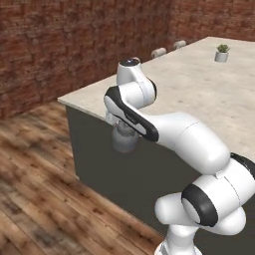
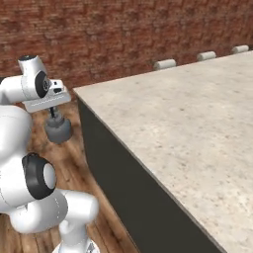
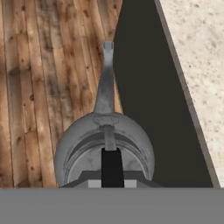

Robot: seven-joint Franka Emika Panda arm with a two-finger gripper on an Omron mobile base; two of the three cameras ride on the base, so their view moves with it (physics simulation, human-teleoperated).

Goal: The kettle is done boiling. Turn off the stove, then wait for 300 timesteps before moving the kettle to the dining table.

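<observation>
Claw (image 3: 112, 168) clamped on handle of squat dull-grey kettle (image 3: 105, 146), long spout, beside dining table (image 2: 168, 118)

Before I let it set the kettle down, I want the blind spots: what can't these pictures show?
- Gripper: hand view, fingertips only partly seen on either side of the kettle's handle.
- Kettle: left base view, top hidden by the arm.
- Dining table: right base view, far side cut off by the frame edge.
- Potted plant: left base view, too small for detail.
</observation>
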